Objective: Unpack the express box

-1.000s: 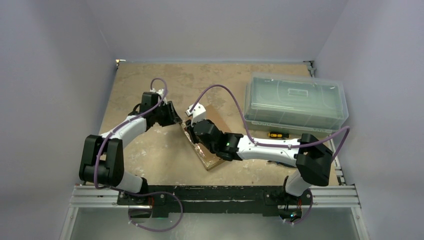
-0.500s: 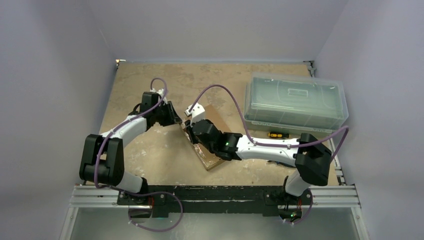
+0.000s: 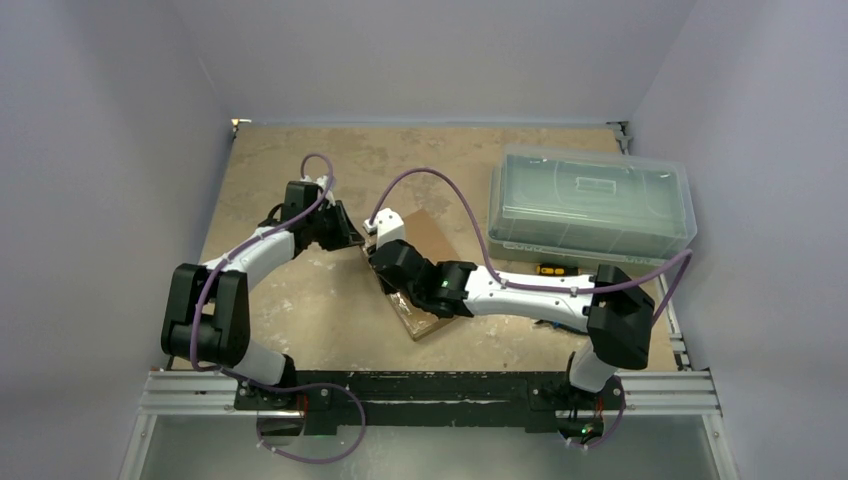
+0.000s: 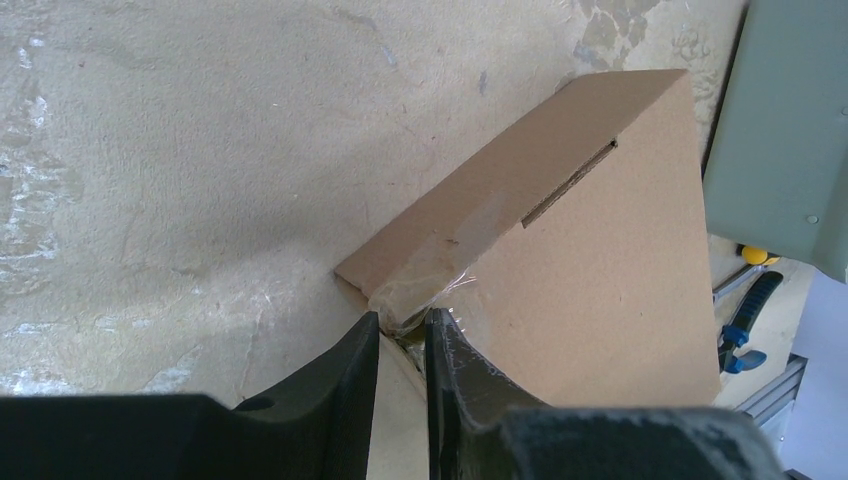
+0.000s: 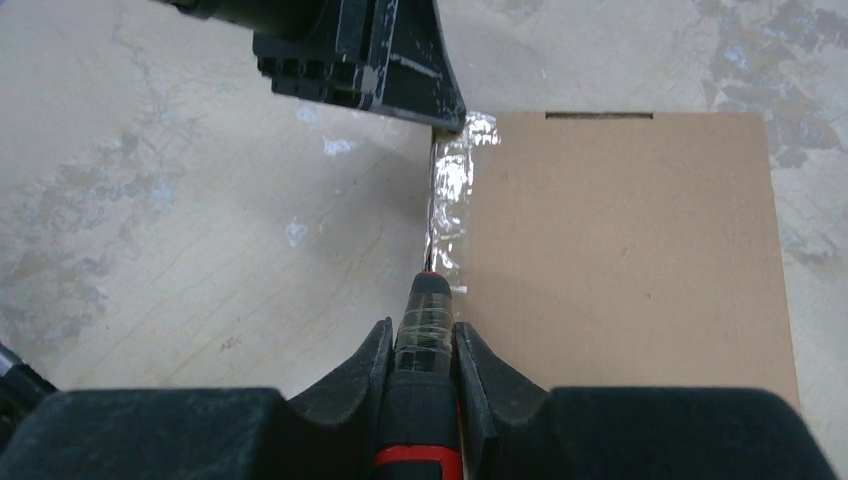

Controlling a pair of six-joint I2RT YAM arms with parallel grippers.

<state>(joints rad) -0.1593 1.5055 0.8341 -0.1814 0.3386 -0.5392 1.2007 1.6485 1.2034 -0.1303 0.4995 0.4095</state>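
The express box [image 3: 432, 234] lies flat near the middle of the table [image 3: 290, 310]. It is turned askew, so its taped edge faces left and one corner points toward the left arm. The left gripper [image 4: 402, 328] has its fingers drawn almost together on that corner, pinching the crinkled clear tape [image 5: 452, 190] and the cardboard between the tips. The right gripper [image 5: 422, 338] is clamped on a black-handled tool [image 5: 426, 298] with a red ring. The tool's tip touches the taped seam partway along the left edge, just on the near side of the left gripper's tip. The right arm lies across the near half of the box and hides most of its top from above. Left and near-left of the box, the mottled tan tabletop runs open out to the left wall. On the right, a clear plastic bin [image 3: 590, 205] with its lid on stands by the far right edge, apart from the box. Close to the bin's near side lies a small yellow-and-black tool [image 3: 552, 269]. The left wrist view shows a blue-and-black handle [image 4: 748, 312] there too, and both are well apart from the box.
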